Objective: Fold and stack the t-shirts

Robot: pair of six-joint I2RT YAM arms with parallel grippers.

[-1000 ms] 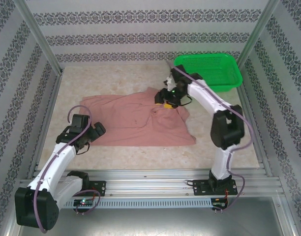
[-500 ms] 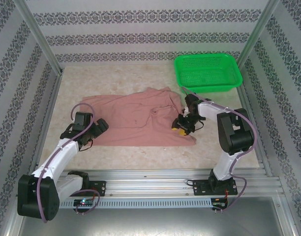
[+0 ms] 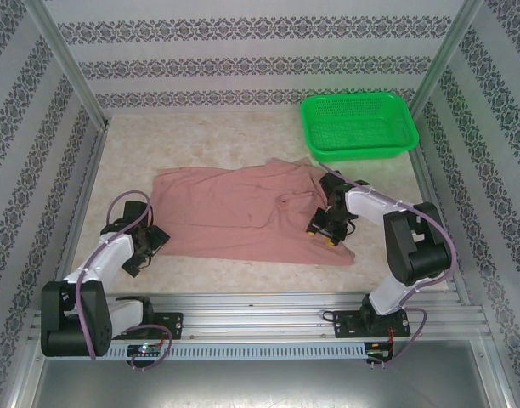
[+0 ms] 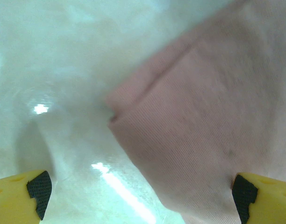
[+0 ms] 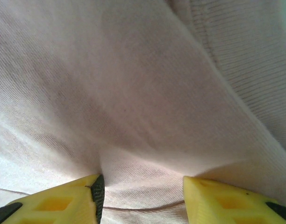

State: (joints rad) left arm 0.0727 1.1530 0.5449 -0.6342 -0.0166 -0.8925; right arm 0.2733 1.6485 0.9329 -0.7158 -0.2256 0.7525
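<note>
The salmon-pink t-shirt (image 3: 234,212) lies spread and wrinkled across the middle of the table. My left gripper (image 3: 149,240) hovers low at the shirt's near left corner. In the left wrist view it (image 4: 140,198) is wide open, and that folded corner of the t-shirt (image 4: 203,116) reaches in between the fingers without touching them. My right gripper (image 3: 330,229) is down on the shirt's right part. There its jaws (image 5: 143,186) stand half apart, tips pressed into the t-shirt (image 5: 133,93), and a pucker of cloth rises between them.
A green mesh basket (image 3: 358,97) stands at the back right corner. Bare marbled table (image 3: 200,140) lies behind and left of the shirt. Patterned walls and metal posts (image 3: 69,68) close in the sides.
The right gripper came from the shirt's far edge toward the near right, and the shirt shifted right and nearer with it. The left arm drew back to the near left, still open.
</note>
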